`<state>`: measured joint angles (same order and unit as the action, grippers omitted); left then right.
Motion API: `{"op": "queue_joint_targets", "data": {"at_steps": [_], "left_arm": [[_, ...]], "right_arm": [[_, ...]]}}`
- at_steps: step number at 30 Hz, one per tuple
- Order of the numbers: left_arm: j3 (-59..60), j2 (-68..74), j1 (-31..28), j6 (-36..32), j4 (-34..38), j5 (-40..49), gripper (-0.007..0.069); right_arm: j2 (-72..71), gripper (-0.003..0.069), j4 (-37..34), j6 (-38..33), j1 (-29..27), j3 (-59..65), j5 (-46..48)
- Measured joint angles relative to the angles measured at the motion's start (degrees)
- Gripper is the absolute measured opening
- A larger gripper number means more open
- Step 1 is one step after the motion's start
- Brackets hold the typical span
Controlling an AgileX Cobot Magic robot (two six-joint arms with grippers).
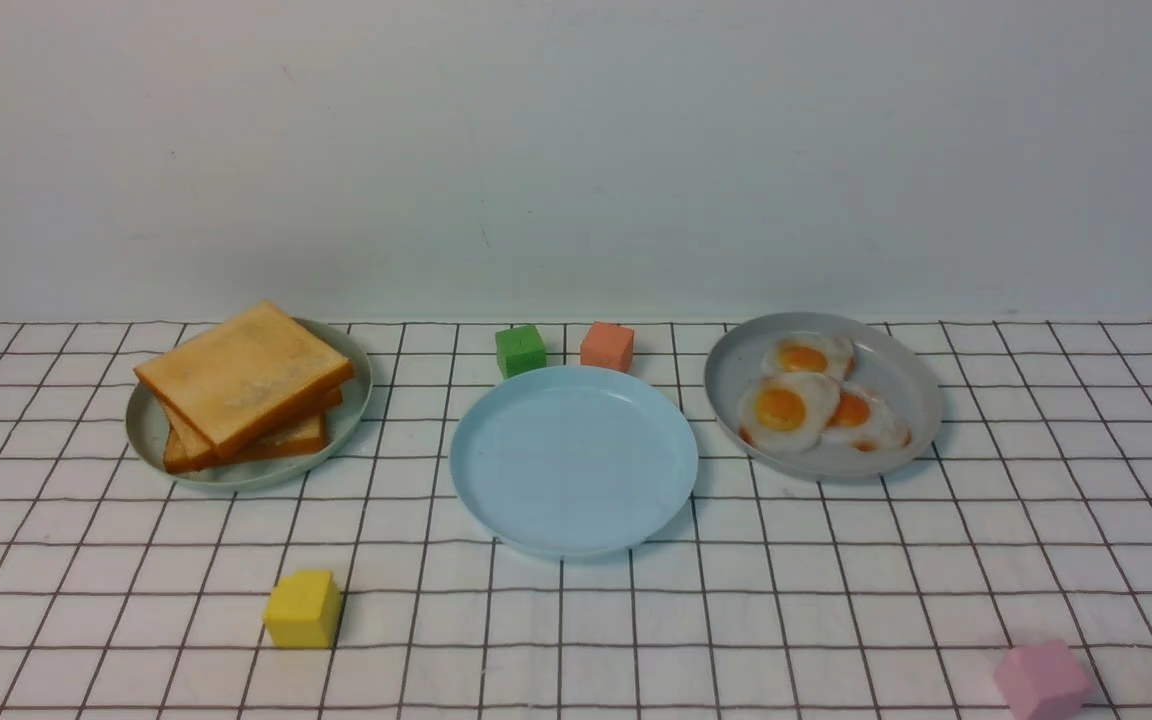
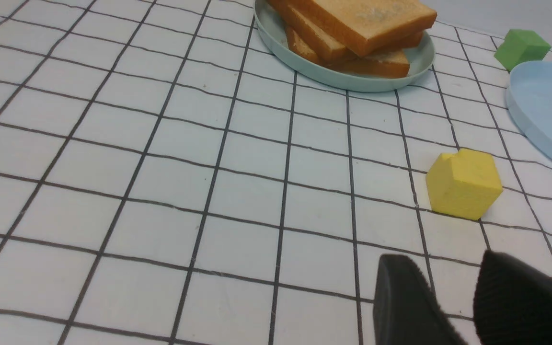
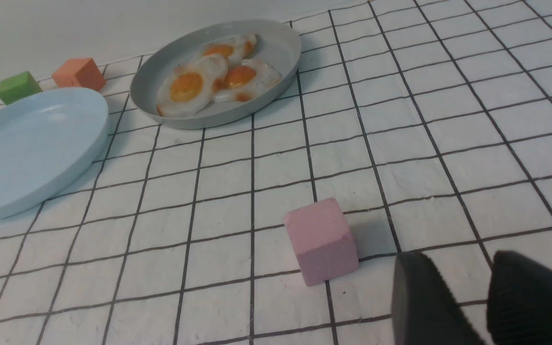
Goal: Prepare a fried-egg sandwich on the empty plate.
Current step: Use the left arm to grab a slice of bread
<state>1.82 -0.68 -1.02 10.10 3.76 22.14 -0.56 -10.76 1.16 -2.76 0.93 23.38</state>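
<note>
The light blue plate [image 1: 573, 470] lies bare at the middle of the table, also seen in the left wrist view [image 2: 546, 110] and the right wrist view [image 3: 27, 148]. A stack of golden toast slices [image 1: 241, 385] [image 2: 352, 26] rests on a pale grey-green plate [image 1: 151, 440]. Three fried eggs [image 1: 806, 400] [image 3: 209, 79] lie on a grey plate [image 1: 896, 370]. No fried-egg sandwich is in view. My left gripper [image 2: 443, 258] is open and empty, low over the cloth near the yellow cube. My right gripper [image 3: 455, 258] is open and empty beside the pink cube. Neither arm shows in the front view.
A yellow cube [image 1: 303, 608] [image 2: 463, 184] sits front left, a pink cube [image 1: 1041, 680] [image 3: 321, 242] front right. A green cube [image 1: 520, 350] and an orange cube [image 1: 607, 346] stand just behind the blue plate. A wall closes the back of the checked tablecloth.
</note>
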Motion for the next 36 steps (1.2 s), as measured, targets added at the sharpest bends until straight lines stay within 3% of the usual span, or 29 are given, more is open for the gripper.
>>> {"op": "queue_joint_targets", "data": {"at_steps": [25,32,33,36], "left_arm": [[0.0,0.0,0.0,0.4,0.4,-0.8,0.0238],[0.0,0.0,0.0,14.0,23.5,-11.4,0.0238],[0.0,0.0,0.0,16.5,29.9,-14.4,0.0238],[0.0,0.0,0.0,17.4,36.7,-18.7,0.0238]], "right_arm": [[0.0,0.0237,0.0,0.0,0.0,0.0,0.0],[0.0,0.0237,0.0,0.0,0.0,0.0,0.0],[0.0,0.0237,0.0,0.0,0.0,0.0,0.0],[0.0,0.0237,0.0,0.0,0.0,0.0,0.0]]}}
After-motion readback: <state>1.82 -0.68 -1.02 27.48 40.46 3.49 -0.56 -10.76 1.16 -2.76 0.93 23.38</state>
